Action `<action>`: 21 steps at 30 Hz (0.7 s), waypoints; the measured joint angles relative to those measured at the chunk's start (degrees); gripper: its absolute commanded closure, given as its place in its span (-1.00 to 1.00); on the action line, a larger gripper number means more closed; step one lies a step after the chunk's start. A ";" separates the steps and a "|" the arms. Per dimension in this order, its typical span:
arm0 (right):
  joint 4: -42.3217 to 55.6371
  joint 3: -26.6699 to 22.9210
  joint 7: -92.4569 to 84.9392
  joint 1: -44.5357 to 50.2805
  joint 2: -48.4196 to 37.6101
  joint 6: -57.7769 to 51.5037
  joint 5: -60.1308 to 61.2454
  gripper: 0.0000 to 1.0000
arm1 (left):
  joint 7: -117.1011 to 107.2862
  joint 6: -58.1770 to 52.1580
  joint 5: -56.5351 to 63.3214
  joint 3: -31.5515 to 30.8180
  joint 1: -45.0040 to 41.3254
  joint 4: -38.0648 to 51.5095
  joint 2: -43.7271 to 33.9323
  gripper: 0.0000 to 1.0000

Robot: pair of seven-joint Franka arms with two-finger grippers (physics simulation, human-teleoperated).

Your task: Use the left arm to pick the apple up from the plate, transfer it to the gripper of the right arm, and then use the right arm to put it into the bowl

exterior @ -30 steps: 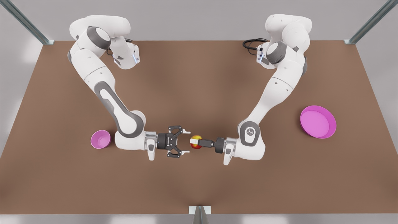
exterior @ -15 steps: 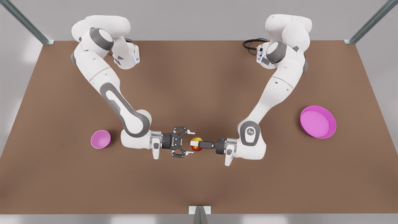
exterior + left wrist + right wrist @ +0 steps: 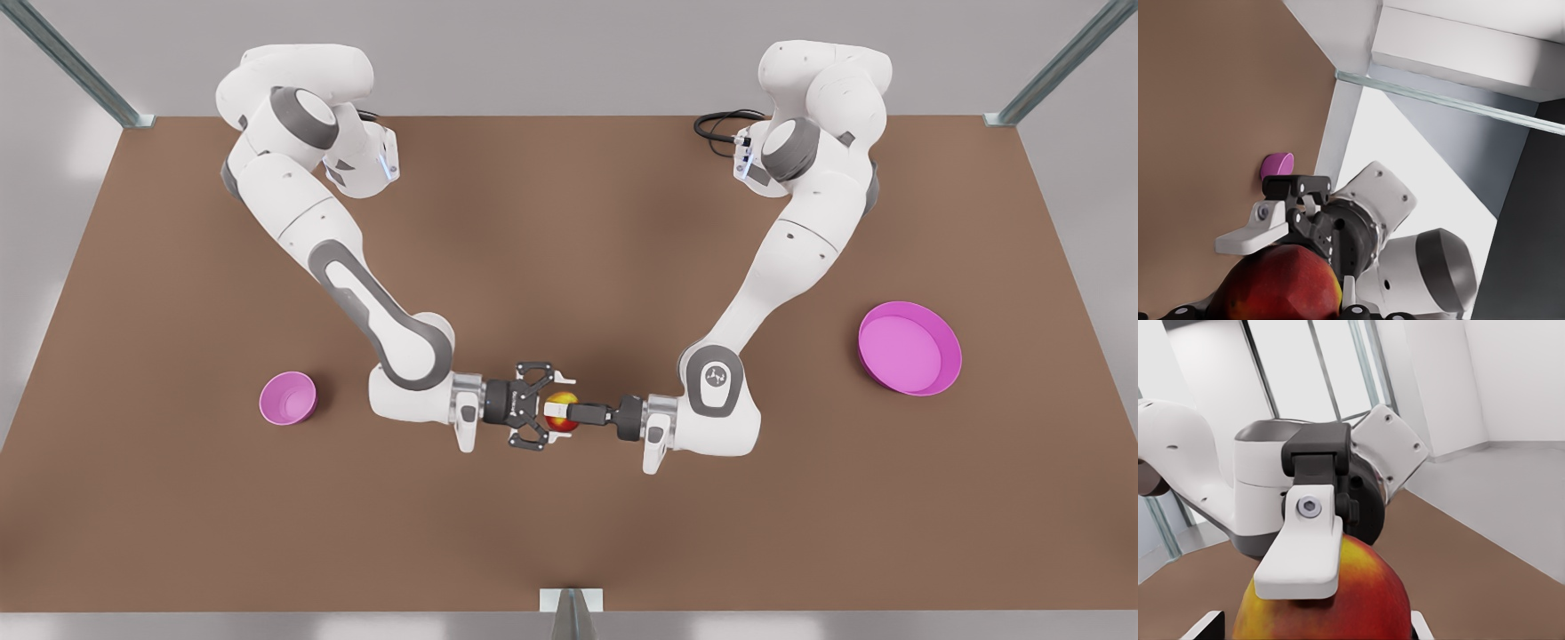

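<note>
The apple (image 3: 564, 402) is held in the air above the middle of the counter (image 3: 569, 249), clamped between the fingers of the left gripper (image 3: 562, 415), which reaches in level from the front view's right. In the right wrist view one white pad (image 3: 1301, 553) of that gripper lies flat against the apple's yellow-red skin.

The right gripper (image 3: 549, 412) comes from the front view's left and faces the left gripper head-on. Its fingers are spread wide and have no grip on anything. Their white tips (image 3: 1205, 623) stand on either side of the apple, and I cannot tell whether they touch it. In the left wrist view its black linkage and one white tip (image 3: 1248, 233) sit just behind the apple.

A second ago the right gripper stood clear of the apple with a gap of bare counter between them. Half a second ago its tips had just reached the fruit, and now they straddle it. The right arm's elbow and forearm have swung toward the centre with it. The left arm and the apple have stayed where they were.

The bowl (image 3: 288, 398) sits on the counter at the front view's left, now well apart from the right arm's wrist. The plate (image 3: 909, 348) lies far to the front view's right. Neither has shifted.
</note>
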 measured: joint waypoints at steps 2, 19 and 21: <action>0.45 0.00 -0.17 0.32 0.27 0.26 -0.01 -0.88 | -0.03 -0.03 -0.01 0.00 0.00 -0.01 -0.02 -0.39; 0.56 0.55 -0.49 -1.00 0.24 0.54 -0.16 -0.08 | 0.50 -0.26 -0.27 0.00 0.57 -0.02 -0.38 -1.00; 0.29 0.98 -0.53 -2.24 0.06 0.34 -0.19 -0.08 | 0.52 -0.53 -0.13 -0.01 1.61 -0.02 -0.71 -1.00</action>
